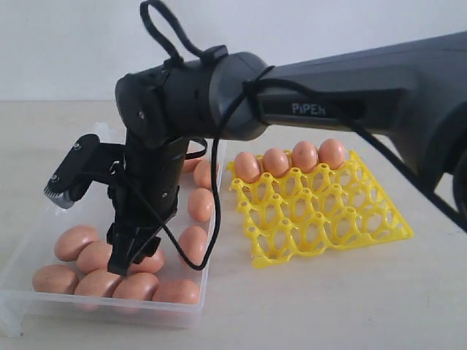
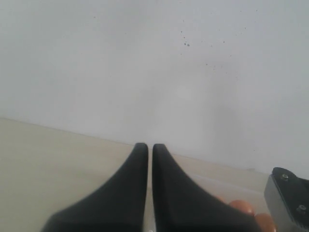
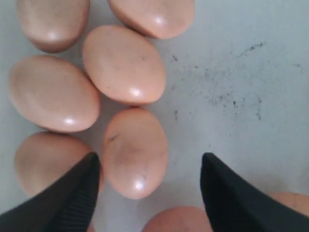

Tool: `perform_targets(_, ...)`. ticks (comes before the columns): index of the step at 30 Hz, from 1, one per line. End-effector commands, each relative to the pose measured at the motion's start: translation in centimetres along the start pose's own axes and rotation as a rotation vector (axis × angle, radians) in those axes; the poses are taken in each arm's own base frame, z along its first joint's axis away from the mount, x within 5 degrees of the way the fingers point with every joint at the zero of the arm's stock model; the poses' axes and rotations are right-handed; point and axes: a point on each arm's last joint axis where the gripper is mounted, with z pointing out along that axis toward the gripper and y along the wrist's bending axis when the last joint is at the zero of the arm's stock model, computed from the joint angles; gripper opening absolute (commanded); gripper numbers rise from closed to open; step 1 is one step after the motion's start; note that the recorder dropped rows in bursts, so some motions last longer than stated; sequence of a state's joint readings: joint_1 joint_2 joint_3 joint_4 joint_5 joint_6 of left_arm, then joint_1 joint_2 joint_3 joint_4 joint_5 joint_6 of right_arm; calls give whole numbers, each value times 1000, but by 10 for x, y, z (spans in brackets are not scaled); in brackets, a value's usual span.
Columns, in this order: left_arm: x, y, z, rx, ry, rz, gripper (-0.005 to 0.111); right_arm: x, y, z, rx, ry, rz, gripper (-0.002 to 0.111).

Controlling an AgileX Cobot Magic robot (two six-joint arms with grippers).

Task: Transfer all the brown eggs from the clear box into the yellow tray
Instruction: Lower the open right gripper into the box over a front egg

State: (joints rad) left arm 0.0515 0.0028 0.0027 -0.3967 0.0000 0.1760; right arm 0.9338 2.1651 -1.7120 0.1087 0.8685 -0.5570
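Layout, exterior view. The box (image 1: 16, 290) lies on the table (image 1: 328, 306) at the left, and the egg tray (image 1: 328, 219) lies just beside it on the right. Four eggs (image 1: 304, 156) occupy the tray's far row. The other eggs (image 1: 135, 286) lie in the box, at its near end and along its right wall. The right gripper (image 1: 124, 259) hangs over the near cluster.

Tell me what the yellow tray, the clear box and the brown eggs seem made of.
The yellow tray: likely moulded plastic, glossy; thin open lattice, uniform bright colour.
The clear box: transparent plastic, smooth; eggs show through its thin walls.
The brown eggs: smooth, softly shiny shell with small highlights and dark specks; real or imitation, I cannot tell.
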Motion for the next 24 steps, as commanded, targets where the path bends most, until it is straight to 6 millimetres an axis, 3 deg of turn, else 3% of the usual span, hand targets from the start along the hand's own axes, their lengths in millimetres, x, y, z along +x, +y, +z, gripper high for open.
perform_targets(1,-1,0,0,5,-4,1,4,-1,-8,9,83,-2,3,62)
perform_targets(21,-1,0,0,5,-4,1,4,-2,-15,51,151,-57,-87,62)
perform_targets(24,-1,0,0,5,-4,1,4,2,-15,58,146,-23,-101,54)
